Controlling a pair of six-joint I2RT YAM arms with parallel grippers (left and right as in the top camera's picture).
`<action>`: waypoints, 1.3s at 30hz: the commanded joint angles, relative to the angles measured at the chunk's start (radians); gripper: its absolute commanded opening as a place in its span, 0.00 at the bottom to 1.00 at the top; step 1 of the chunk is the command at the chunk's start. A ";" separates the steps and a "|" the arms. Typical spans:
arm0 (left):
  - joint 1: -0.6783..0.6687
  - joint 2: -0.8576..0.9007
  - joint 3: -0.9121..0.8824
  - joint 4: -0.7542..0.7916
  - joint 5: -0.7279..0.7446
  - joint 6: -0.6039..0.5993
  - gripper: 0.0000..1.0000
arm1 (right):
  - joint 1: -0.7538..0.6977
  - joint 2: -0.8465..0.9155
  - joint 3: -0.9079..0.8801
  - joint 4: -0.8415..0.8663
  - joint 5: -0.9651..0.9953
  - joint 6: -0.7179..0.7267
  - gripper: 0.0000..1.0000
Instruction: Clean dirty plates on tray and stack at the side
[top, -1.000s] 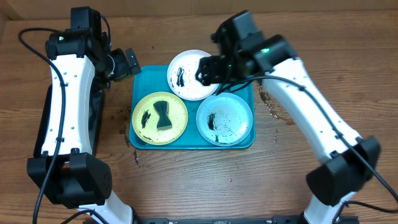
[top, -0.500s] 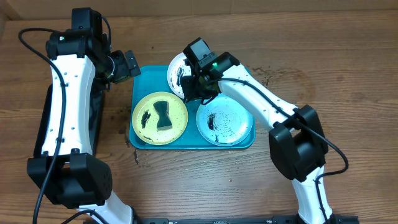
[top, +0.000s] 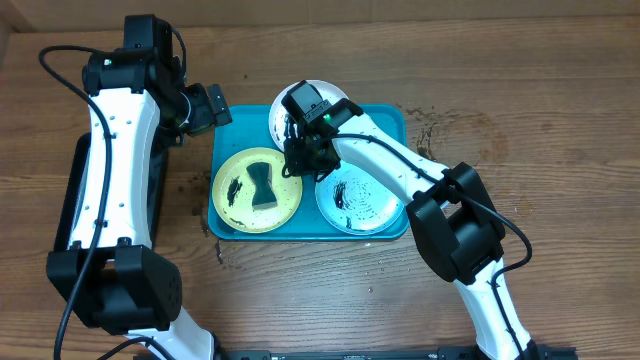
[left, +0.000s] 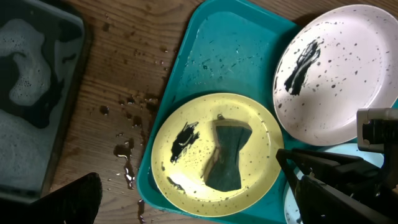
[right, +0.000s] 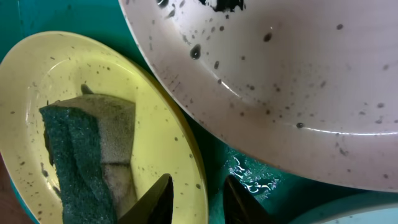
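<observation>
- A brown wooden bench filled the scene, wet and speckled with dark drops beside the left hand.
- The turquoise tray lay directly beneath the right hand and just to the right of the left hand.
- A black tray sat below the left arm. Only the left wrist view showed the white foam in it, since the arm covered it in the overhead view.
- All three plates lay on the tray with black smears and specks, and none was stacked at the side. By that, I judged the cleaning not yet begun, with every plate left to do.
- The white plate lay just beyond the right hand and the aqua plate close on its other side. Only the overhead view showed much of the aqua plate.
- The yellow-green plate lay under the right hand.
- The right hand was spread. The right wrist view alone showed its tips either side of that plate's rim, pinching nothing.
- The left hand was spread.
- The sponge rested on the yellow-green plate, near the right hand and ungrasped.
</observation>
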 joint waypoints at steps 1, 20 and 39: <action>-0.008 -0.003 -0.011 0.005 0.005 0.001 1.00 | 0.003 -0.001 -0.005 0.003 0.007 0.005 0.29; -0.055 -0.002 -0.063 -0.013 0.005 0.005 0.97 | 0.004 -0.001 -0.093 0.051 0.000 0.005 0.07; -0.074 0.000 -0.498 0.398 0.285 0.081 0.57 | 0.004 -0.001 -0.093 0.051 -0.001 0.010 0.05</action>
